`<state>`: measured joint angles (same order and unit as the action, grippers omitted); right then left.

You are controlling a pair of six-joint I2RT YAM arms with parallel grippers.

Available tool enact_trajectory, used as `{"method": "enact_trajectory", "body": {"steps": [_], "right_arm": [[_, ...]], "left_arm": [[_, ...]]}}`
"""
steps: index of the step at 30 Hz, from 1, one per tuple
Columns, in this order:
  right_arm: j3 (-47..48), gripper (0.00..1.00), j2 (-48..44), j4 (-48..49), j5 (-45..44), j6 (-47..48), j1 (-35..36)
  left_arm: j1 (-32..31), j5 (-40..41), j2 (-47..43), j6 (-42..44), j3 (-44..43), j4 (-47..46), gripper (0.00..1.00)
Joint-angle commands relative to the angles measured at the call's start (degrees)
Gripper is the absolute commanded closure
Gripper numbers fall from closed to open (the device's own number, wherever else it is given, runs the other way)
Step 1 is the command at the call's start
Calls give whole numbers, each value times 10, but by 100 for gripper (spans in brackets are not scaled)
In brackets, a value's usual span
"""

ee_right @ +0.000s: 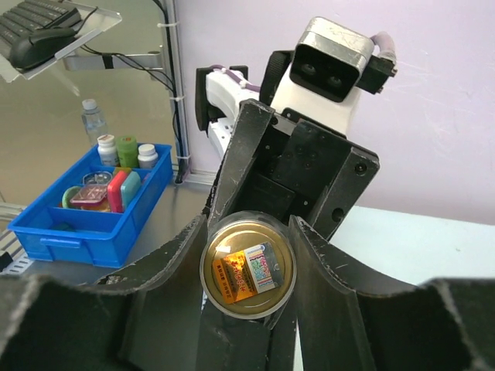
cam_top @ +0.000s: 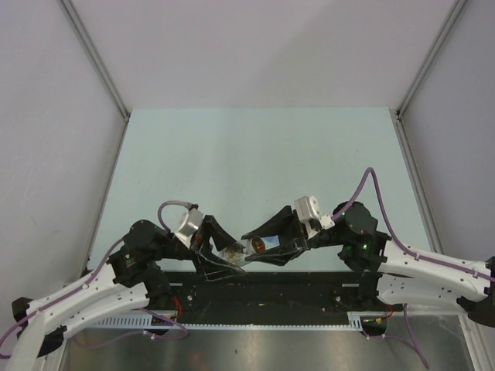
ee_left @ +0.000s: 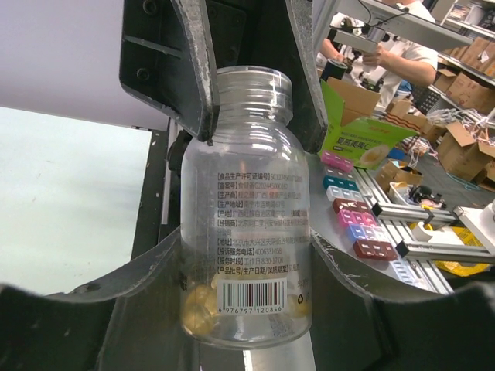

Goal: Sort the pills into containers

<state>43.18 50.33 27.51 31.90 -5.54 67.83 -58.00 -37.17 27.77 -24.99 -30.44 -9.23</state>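
Here, uncapped bottle (ee_left: 246, 232), few yellow pills (ee_left: 199, 308) inside

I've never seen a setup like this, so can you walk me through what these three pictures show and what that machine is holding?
Two robot arms are bolted at the near edge of a pale table. One picture looks down from above; the other two come from cameras on each wrist. The left gripper and right gripper meet in the middle, both closed on one clear plastic pill bottle, held on its side between them. Its cap is off, and a few yellow pills sit at the bottom. The right wrist view looks at the bottle's top. No pill box shows on the table.
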Motion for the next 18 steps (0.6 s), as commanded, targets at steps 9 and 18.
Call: {"method": "enact_trajectory", "body": {"steps": [9,18], "right_arm": [[6,8,2,101,5,-42,1],[17,3,-27,107,-199,-113,4]], "left_arm": [[2,-19,0,-15,-2,-29,100],[2,20,-19,-11,13,-29,100]]}}
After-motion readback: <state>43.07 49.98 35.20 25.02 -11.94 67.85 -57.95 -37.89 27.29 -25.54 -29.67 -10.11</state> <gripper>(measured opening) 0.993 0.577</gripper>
